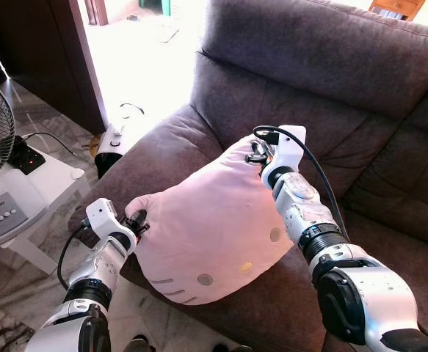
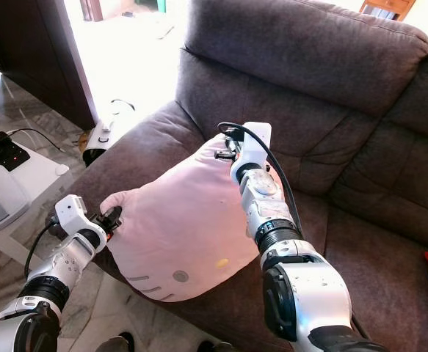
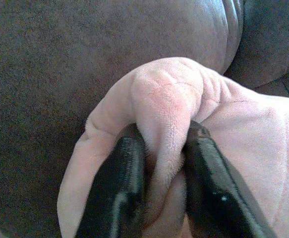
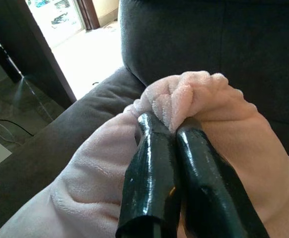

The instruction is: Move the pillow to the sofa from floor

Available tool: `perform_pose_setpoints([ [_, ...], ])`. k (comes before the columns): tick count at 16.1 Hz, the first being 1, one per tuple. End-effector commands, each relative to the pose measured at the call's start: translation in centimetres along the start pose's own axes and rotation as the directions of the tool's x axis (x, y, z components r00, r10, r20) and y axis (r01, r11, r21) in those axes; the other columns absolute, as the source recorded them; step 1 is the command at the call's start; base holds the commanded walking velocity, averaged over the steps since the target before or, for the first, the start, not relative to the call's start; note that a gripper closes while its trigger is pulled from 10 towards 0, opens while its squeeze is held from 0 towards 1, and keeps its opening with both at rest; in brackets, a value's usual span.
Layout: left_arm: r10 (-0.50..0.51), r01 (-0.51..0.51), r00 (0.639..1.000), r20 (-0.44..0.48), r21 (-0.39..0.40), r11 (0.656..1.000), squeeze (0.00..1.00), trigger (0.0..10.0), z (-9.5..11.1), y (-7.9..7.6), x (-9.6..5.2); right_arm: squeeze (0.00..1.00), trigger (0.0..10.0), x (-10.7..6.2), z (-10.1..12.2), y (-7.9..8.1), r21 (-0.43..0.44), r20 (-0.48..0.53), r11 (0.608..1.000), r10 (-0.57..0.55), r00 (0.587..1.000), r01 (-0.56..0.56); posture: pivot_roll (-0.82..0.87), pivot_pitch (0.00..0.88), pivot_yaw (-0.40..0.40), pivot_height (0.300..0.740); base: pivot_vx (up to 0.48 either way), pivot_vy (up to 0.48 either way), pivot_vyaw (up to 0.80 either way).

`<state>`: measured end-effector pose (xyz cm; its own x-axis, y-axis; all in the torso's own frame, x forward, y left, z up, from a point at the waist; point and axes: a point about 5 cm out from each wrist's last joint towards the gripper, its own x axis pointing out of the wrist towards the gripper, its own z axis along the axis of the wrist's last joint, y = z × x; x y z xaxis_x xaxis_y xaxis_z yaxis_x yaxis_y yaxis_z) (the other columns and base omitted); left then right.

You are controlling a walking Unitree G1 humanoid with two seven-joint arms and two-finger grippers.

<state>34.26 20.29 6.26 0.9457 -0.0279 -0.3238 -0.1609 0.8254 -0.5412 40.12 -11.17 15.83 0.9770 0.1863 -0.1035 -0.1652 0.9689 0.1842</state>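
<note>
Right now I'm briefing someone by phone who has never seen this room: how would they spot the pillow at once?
Find the big brown sofa. Over its seat, near the armrest on the robot's left, is the pillow, pinched at opposite edges by the left gripper and right gripper. It is the only pale pink plush thing there, with small grey and yellow spots and grey stripes near its lower edge.

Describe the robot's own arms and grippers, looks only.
Both arms are silver-grey jointed metal with black rings at the joints. The right arm carries a black cable looping past its white wrist block. Left gripper and right gripper each have two long glossy black fingers.
</note>
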Motion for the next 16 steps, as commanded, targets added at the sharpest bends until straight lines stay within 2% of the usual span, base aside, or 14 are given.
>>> perform_pose_setpoints([
  [1,0.044,-0.045,0.999,-0.031,-0.029,0.999,0.0,0.0,-1.0,0.8,-0.3,0.0,10.0,-0.2,-0.6,-0.4,0.009,-0.025,1.0,-0.017,1.0,0.017,0.14,0.194,-0.153,0.74,0.0,0.0,0.0],
  [3,0.041,-0.037,0.996,0.084,-0.05,0.998,0.0,0.0,0.6,0.8,-0.4,0.0,10.0,-0.2,-0.7,-0.6,0.008,-0.026,1.0,-0.019,0.999,0.02,0.14,0.188,-0.151,0.74,0.0,0.0,0.0],
  [4,0.011,0.001,0.985,0.17,-0.07,0.998,0.0,0.0,1.9,0.4,-0.6,0.0,10.0,-0.2,-0.7,-0.7,0.007,-0.025,1.0,-0.022,0.999,0.022,0.14,0.187,-0.151,0.74,0.0,0.0,0.0],
  [6,-0.042,0.064,0.958,0.282,-0.067,0.996,0.0,0.0,3.8,-0.4,-1.3,0.0,10.0,-0.2,-0.5,-0.9,0.008,-0.02,1.0,-0.027,0.999,0.027,0.15,0.178,-0.149,0.74,0.0,0.0,0.0],
  [7,-0.074,0.098,0.934,0.349,-0.054,0.994,0.0,0.0,5.1,-0.9,-2.0,0.0,10.0,-0.2,-0.4,-1.0,0.009,-0.016,1.0,-0.03,0.999,0.03,0.15,0.173,-0.147,0.74,0.0,0.0,0.0],
  [9,-0.168,0.194,0.892,0.42,-0.018,0.981,0.0,0.0,6.5,-2.5,-3.5,0.0,10.0,-0.2,-0.4,-1.0,0.009,-0.013,0.999,-0.032,0.999,0.032,0.16,0.163,-0.144,0.74,0.0,0.0,0.0],
  [10,-0.215,0.222,0.881,0.421,0.033,0.974,0.0,10.0,6.5,-3.3,-4.0,0.0,10.0,-0.2,-0.4,-1.0,0.01,-0.014,0.999,-0.033,0.999,0.033,0.16,0.158,-0.144,0.74,0.0,0.0,0.0],
  [11,-0.27,0.255,0.867,0.419,0.093,0.963,0.0,10.0,6.5,-4.5,-4.8,0.0,10.0,-0.2,-0.4,-1.0,0.012,-0.011,0.999,-0.034,0.999,0.034,0.17,0.151,-0.143,0.74,0.0,0.0,0.0],
  [16,-0.378,0.299,0.834,0.402,0.248,0.922,0.0,10.0,6.9,-8.3,-6.8,0.0,10.0,-0.2,0.8,-1.6,0.043,0.044,0.997,-0.062,0.997,0.06,0.18,0.146,-0.138,0.74,0.0,0.0,0.0],
])
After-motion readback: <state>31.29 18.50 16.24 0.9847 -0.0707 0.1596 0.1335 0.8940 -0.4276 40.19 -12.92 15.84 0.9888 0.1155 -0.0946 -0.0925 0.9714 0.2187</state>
